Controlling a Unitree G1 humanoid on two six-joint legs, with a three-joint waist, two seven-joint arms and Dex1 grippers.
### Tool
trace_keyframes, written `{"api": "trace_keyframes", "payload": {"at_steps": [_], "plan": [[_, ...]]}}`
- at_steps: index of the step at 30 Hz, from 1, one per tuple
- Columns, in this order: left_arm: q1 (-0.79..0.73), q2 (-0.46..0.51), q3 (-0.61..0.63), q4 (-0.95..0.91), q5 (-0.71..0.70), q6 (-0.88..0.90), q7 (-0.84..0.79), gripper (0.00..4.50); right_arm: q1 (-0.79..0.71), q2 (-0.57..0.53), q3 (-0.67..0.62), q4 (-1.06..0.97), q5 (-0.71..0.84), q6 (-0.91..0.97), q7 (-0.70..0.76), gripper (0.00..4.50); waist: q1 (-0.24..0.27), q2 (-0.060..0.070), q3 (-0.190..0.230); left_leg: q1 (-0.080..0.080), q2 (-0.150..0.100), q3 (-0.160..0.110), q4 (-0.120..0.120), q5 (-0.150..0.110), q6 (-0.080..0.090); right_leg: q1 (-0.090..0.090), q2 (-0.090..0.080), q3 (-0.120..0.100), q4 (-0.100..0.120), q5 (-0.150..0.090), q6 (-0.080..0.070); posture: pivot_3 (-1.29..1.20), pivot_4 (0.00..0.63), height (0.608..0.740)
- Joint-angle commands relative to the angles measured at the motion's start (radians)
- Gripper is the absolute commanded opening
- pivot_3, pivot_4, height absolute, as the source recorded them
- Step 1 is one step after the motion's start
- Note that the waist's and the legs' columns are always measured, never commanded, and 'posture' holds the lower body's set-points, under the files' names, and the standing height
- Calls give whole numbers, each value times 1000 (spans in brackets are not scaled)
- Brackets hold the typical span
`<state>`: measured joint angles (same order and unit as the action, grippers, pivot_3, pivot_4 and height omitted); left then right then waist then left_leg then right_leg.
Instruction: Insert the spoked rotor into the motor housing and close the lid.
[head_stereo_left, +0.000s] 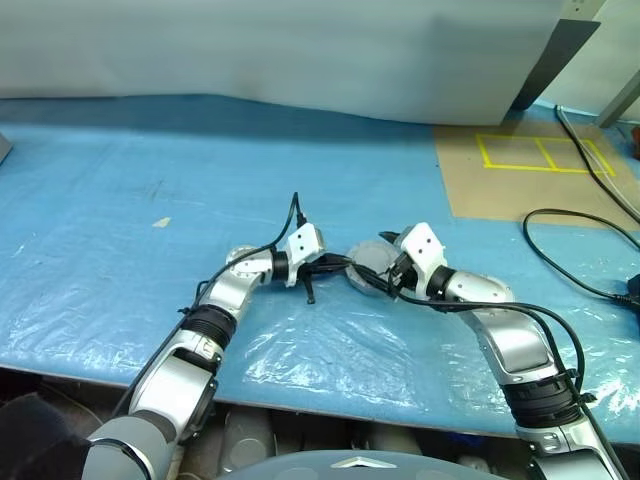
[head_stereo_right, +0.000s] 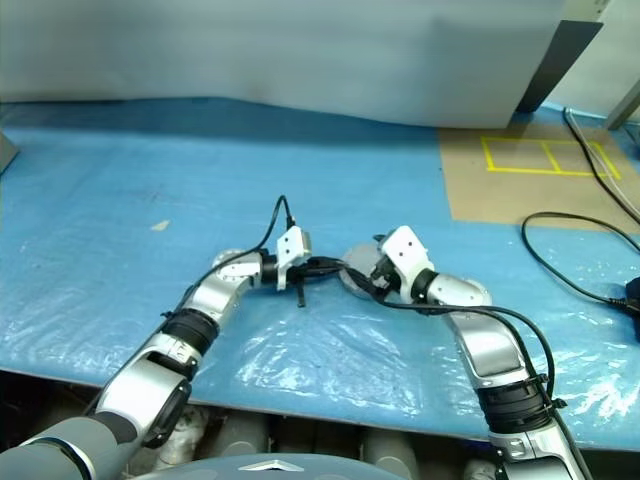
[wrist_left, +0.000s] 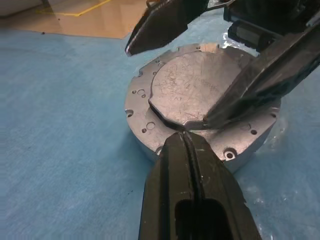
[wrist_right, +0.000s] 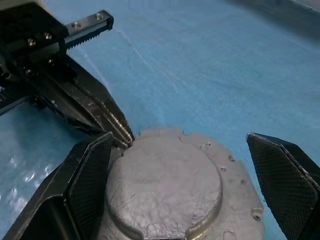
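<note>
Seating the lid: that's the step I'm reading here, since the lid (wrist_left: 192, 90) is already lying plain grey face up on the motor housing (wrist_left: 145, 107), near the middle of the blue table cover (head_stereo_left: 120, 200)
Lid fit: I'm seeing a dark gap along the near edge in the left wrist view, so I'm guessing it's sitting a bit cocked rather than fully dropped in
Spoked rotor: I'm not spotting it from the outside, so I'm assuming it's already down inside under the lid, can't confirm
Left gripper (wrist_left: 186, 137): fingers pressed together with nothing between them, tip sitting right at the lid's raised edge like a poker
Right gripper (wrist_right: 180, 165): jaws spread wide either side of the lid, not pinching anything, one finger (wrist_right: 90, 175) just beside the rim
How I'm playing it: I'm thinking of using the closed left tip to nudge the high edge down and inward, keeping the push gentle so the housing isn't skating on the plastic
Right side job: I'm planning to keep those open jaws bracketing the housing as a stop, or press the flat top straight down
Watching for: the lid tipping up on the far side, and the two grippers bumping, since they're really close together here
</note>
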<state>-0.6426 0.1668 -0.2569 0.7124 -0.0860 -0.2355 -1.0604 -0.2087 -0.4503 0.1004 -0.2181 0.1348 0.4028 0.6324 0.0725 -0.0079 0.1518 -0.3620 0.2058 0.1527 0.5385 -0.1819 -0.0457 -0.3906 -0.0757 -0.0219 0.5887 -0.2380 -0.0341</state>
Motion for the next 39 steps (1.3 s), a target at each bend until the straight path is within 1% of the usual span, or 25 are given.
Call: {"api": "trace_keyframes", "payload": {"at_steps": [1, 4, 6, 9, 11, 14, 17, 20, 21, 27, 31, 34, 39], "plan": [[6, 2, -13, 38, 31, -6, -5, 0, -17, 11, -36, -71, 40, 22, -15, 4486, 1, 0, 0, 0, 0, 0, 0, 0, 0, 0, 0, 0, 0, 0, 0, 0, 150, 740], [8, 0, -14, 34, 33, -10, -4, 0, -5, 25, -83, -100, 114, 90, -15, 4486, 3, 0, 0, -1, 0, 0, 0, 0, 0, 0, 0, 0, 0, 0, 0, 0, 150, 740], [10, 0, -15, 18, 31, -1, -4, 0, -7, 40, -148, -128, 225, 179, -5, 4486, 6, 0, 0, -1, 0, -1, 0, 0, 0, 0, 0, 0, 0, 0, 0, 0, 150, 740], [20, 2, -16, -14, 27, 14, -7, 0, -18, 52, -292, -132, 409, 338, -23, 4486, 11, 0, 0, -2, 0, -1, 0, 0, 0, 0, 0, 0, 0, 0, 0, 0, 150, 740], [24, 5, -17, -30, 25, 24, -9, 0, -30, 66, -392, -89, 513, 430, -66, 4486, 16, 1, 1, -2, 0, -1, 0, 0, 0, 0, 0, 0, 0, 0, 0, 0, 150, 740], [26, 7, -14, -67, 18, 52, -11, 0, -17, 38, -510, 54, 586, 521, -84, 4486, 25, 1, 1, -1, 0, -1, 0, 0, 0, 0, 0, 0, 0, 0, 0, 0, 150, 740], [33, 10, -15, -108, 15, 85, -11, 0, 44, 9, -515, 139, 615, 605, -60, 4486, 26, 2, 1, -2, 0, -1, 1, 0, 0, 0, 0, -1, 0, 0, 0, 0, 150, 740], [38, 13, -18, -123, 19, 98, -8, 0, 81, 5, -488, 163, 627, 643, -48, 4486, 19, 5, 2, -5, -1, -1, 1, 0, 0, -3, 1, -2, 1, 0, 0, 0, 150, 740], [36, 14, -15, -119, 19, 99, -6, 0, 91, 9, -479, 166, 636, 654, -43, 4486, 18, 5, 2, -5, -1, 0, 1, 0, 0, -4, 1, -2, 2, 2, 3, 0, 150, 740], [40, 35, 24, -144, -19, 146, -16, 0, 97, 35, -471, 168, 670, 678, -60, 4486, 20, 5, 2, -3, 0, 0, 2, 0, 0, -2, 1, -3, 2, 0, -1, 0, 150, 740], [53, 70, 78, -110, -50, 154, -10, 0, 93, 40, -493, 180, 674, 669, -79, 4486, 20, 5, 2, -2, 0, 0, 3, 0, 0, 0, 1, -3, 2, 0, -1, 0, 150, 740], [70, 81, 113, -150, -101, 205, -29, 0, 94, 36, -491, 176, 675, 657, -84, 4486, 20, 5, 2, -1, 0, 0, 3, 0, 0, 0, 1, -3, 2, 0, -1, 0, 150, 740], [70, 60, 142, -260, -207, 326, -82, 0, 99, 44, -491, 155, 683, 639, -86, 4486, 24, 5, 2, -2, 0, 0, 3, 0, 0, -1, 1, -3, 2, 0, -1, 0, 150, 740]]}}
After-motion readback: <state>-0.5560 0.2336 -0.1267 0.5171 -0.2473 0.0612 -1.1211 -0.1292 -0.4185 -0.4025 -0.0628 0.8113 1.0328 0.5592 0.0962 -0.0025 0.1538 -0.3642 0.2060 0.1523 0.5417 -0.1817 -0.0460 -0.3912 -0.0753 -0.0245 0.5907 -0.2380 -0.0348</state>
